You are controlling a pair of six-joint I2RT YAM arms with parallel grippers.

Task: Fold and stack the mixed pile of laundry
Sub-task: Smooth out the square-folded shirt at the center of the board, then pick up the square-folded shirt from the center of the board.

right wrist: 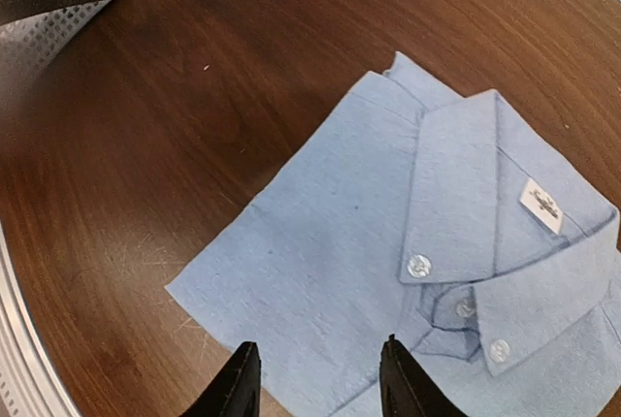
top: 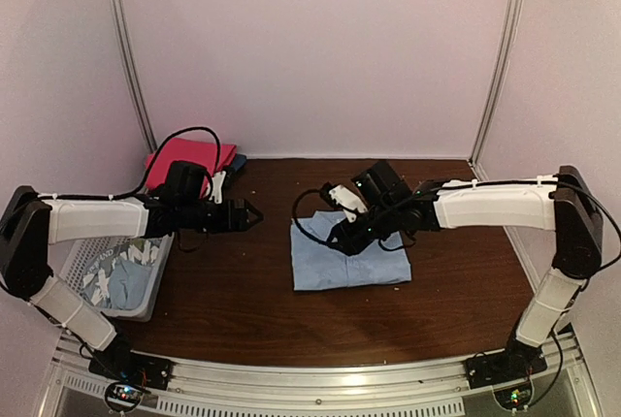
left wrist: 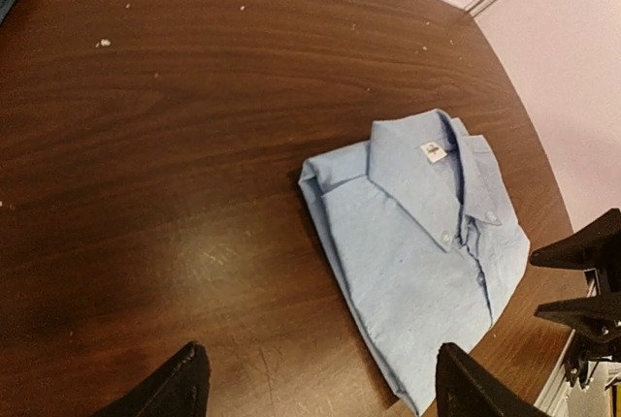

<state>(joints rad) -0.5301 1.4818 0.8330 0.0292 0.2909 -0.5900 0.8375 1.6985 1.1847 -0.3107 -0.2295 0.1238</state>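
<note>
Soft blue shirt [right wrist: 388, 242], folded, likely light and floppy; pinch its left edge. Left gripper [left wrist: 318, 364] gapes empty; right gripper [right wrist: 318, 354] hovers half-open above it.

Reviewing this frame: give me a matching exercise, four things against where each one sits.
Things:
1. folded light blue shirt
2. magenta cloth
3. white perforated basket
4. left gripper

Places:
A. far-left back of the table
B. above bare wood, jaws open
C. left side of the table, blue garments inside
D. mid-table, below the right gripper

Pairs: 1-D, 2-A, 3-C, 4-B
</note>
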